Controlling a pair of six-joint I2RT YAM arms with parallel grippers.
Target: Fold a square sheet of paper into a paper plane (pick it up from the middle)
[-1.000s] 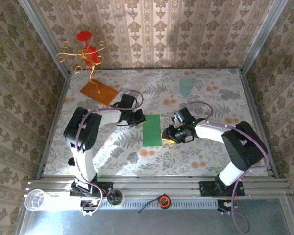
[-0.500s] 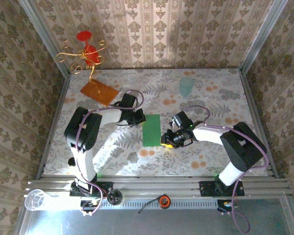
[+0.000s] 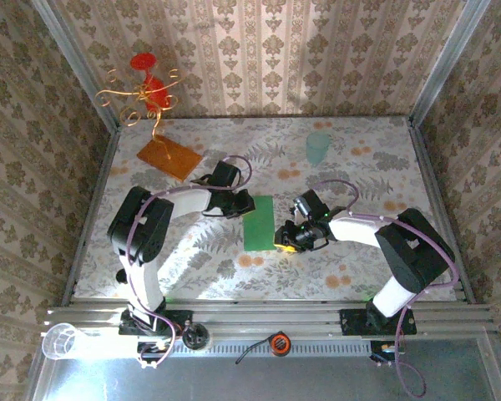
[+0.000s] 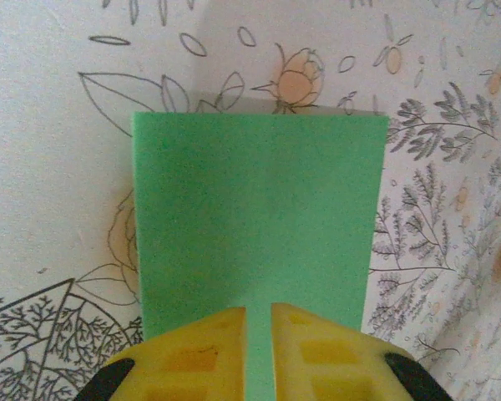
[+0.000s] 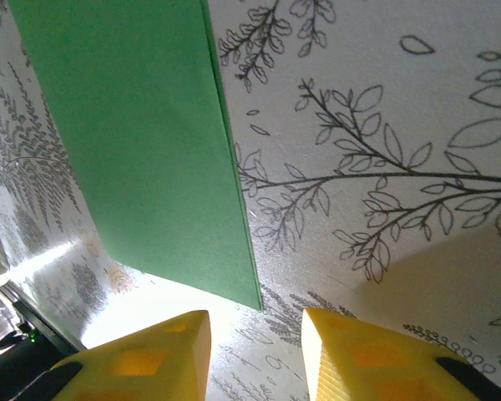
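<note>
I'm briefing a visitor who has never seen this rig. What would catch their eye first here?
Probably the green paper, folded to a rectangle, lying flat mid-table between the two arms. The left pincer sits over its edge, yellow fingers nearly shut, while the right pincer hovers open by its near corner. Next, the gold-wire ornament with red cups at the far-left corner, above an orange-brown board.

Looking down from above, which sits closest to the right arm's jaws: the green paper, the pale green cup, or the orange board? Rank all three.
From the right gripper:
1. Green paper, right beside it, on its left.
2. Pale green cup, farther back, slightly right.
3. Orange board, far back-left.
</note>
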